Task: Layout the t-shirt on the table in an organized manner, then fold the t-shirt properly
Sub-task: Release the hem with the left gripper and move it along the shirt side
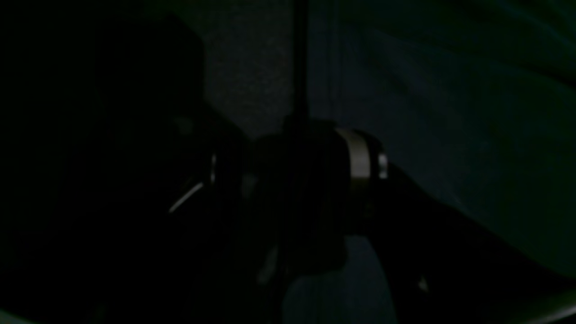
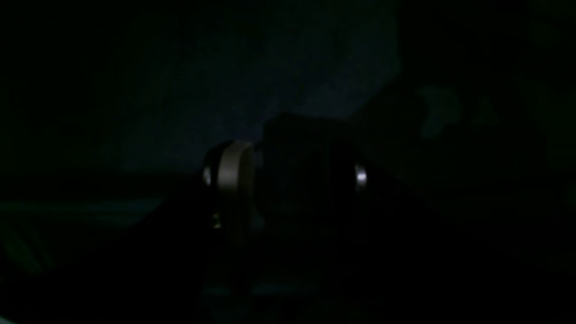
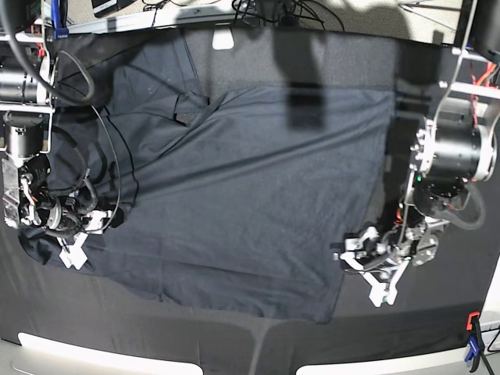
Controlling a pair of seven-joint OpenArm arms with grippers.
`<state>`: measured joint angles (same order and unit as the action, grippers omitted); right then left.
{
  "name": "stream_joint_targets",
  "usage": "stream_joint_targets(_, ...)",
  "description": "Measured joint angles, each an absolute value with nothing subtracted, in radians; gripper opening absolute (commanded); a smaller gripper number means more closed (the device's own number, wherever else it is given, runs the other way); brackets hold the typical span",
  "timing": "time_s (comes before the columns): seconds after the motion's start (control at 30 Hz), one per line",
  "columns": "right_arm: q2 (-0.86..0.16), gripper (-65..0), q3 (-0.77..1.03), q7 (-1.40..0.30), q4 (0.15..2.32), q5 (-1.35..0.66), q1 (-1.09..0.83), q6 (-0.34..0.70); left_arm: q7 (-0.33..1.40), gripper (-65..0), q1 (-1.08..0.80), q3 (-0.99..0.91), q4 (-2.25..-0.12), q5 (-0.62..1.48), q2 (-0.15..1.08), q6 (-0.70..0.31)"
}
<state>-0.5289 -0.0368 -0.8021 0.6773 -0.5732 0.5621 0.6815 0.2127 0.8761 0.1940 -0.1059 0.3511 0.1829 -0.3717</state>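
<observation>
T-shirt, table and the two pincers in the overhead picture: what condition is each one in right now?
t-shirt: spread open on the table, still wrinkled, one sleeve crumpled, not folded.
table: black cloth top, mostly covered by the shirt.
left pincer: open, at the shirt's edge, holding nothing visible.
right pincer: open, hovering at the opposite shirt edge.

One t-shirt (image 3: pixel 242 195), one table (image 3: pixel 437 336) — two hands (left (image 3: pixel 367 273), right (image 3: pixel 74 242)).
</observation>
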Motion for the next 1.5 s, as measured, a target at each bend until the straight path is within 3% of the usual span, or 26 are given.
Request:
stream_joint_targets(0.1, -0.529, -38.7, -0.037, -0.802, 0.677, -0.569, 0.562, 0.682, 0.202, -37.3, 0.864, 0.194, -0.106, 0.355, 0.179, -0.429)
stream_joint_targets(0.27, -0.529, -38.7, -0.037, -0.803, 0.677, -0.569, 0.562, 0.682, 0.216, -45.0, 0.864, 0.194, -0.107, 0.355, 0.160, -0.428)
stream_joint_targets(0.47, -0.529, -38.7, -0.037, -0.806, 0.677, -0.569, 0.562, 0.682, 0.217, -45.1, 0.862, 0.194, -0.107, 0.355, 0.144, -0.463)
stream_joint_targets(0.53, -0.529, -38.7, -0.037, -0.806, 0.677, -0.569, 0.562, 0.682, 0.217, -52.4, 0.862, 0.194, -0.107, 0.354, 0.144, -0.464)
stream_joint_targets(0.6, -0.529, -38.7, -0.037, -0.806, 0.677, -0.569, 0.562, 0.682, 0.216, -65.0, 0.862, 0.194, -0.106, 0.354, 0.141, -0.462)
stream_joint_targets(0.7, -0.529, -38.7, -0.037, -0.806, 0.677, -0.569, 0.562, 0.682, 0.169, -65.0, 0.859, 0.194, -0.106, 0.351, 0.143, -0.439)
stream_joint_targets(0.87, -0.529, -38.7, -0.037, -0.806, 0.677, -0.566, 0.562, 0.682, 0.131, -65.0, 0.862, 0.194, -0.106, 0.360, 0.166, -0.217)
stream_joint_targets(1.33, -0.529, -38.7, -0.037, -0.808, 0.701, -0.560, 0.562, 0.682, 0.078, -65.0, 0.862, 0.194, -0.106, 0.373, 0.331, -0.184)
stream_joint_targets(1.43, -0.529, -38.7, -0.037, -0.809, 0.741, -0.561, 0.563, 0.682, 0.084, -45.6, 0.862, 0.194, -0.107, 0.371, 0.325, -0.236)
stream_joint_targets(1.5, -0.529, -38.7, -0.037, -0.810, 0.774, -0.562, 0.563, 0.682, 0.118, -41.5, 0.861, 0.194, -0.126, 0.360, 0.324, -0.345)
